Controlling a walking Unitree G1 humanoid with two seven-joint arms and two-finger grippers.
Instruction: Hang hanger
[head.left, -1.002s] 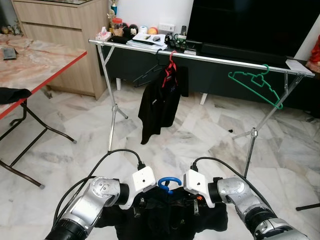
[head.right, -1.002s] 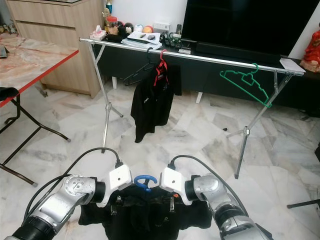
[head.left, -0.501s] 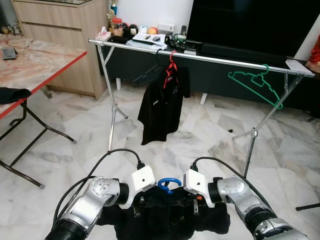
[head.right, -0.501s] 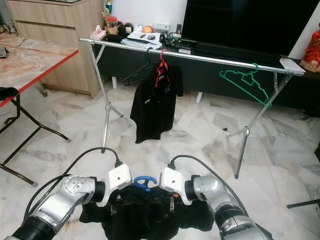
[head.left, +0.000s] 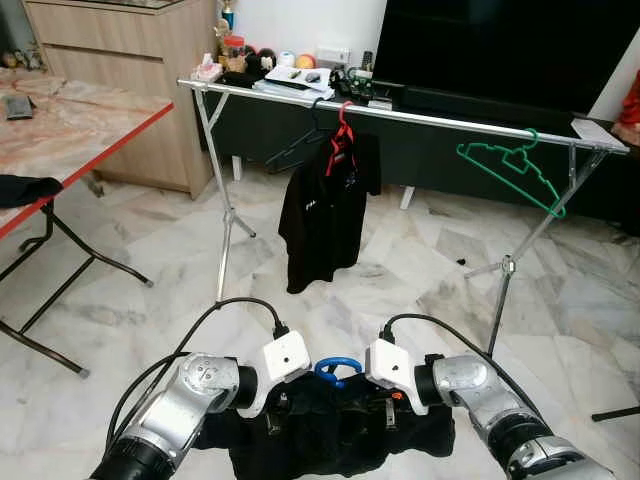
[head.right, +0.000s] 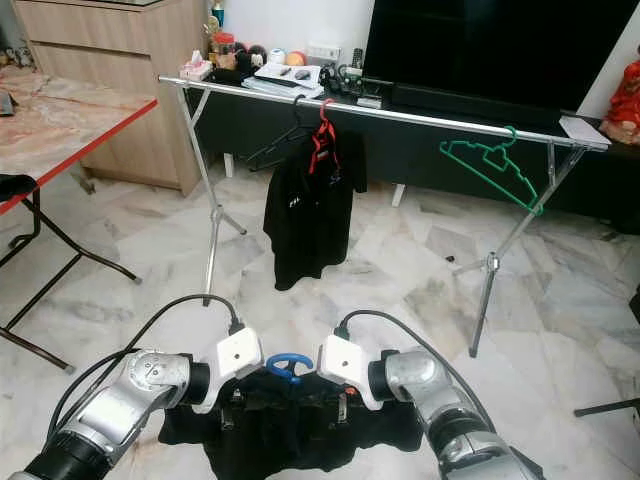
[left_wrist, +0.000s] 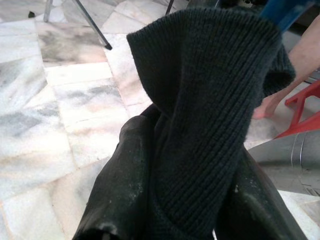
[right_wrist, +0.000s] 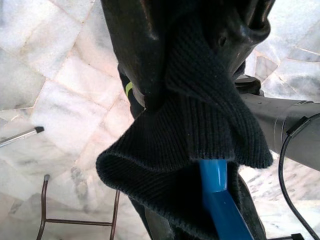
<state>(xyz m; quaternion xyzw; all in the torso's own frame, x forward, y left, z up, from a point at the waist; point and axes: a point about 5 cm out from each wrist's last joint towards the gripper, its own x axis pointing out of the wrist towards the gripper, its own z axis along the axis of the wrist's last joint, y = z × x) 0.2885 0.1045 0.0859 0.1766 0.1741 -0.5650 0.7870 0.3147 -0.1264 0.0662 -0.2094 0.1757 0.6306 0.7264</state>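
Note:
A blue hanger's hook (head.left: 338, 368) sticks up between my two wrists, low and close in front of me. A black knit garment (head.left: 340, 435) hangs on it above the floor. My left gripper (head.left: 275, 412) is shut on the left side of the garment's collar, with the knit fabric (left_wrist: 210, 115) pinched between its fingers (left_wrist: 120, 185). The other side of the collar is in my right gripper (head.left: 390, 408), which is shut on the fabric (right_wrist: 200, 130) over the blue hanger arm (right_wrist: 215, 185). A silver clothes rail (head.left: 430, 118) stands across the room ahead.
On the rail hang a black shirt on a red hanger (head.left: 325, 205), a bare black hanger (head.left: 295, 148) and a green hanger (head.left: 510, 165). A red-edged folding table (head.left: 70, 130) stands on the left. A person's bare foot (left_wrist: 262, 111) shows nearby.
The black shirt on the rail sways a little. Both arms and the held garment have stayed almost still.

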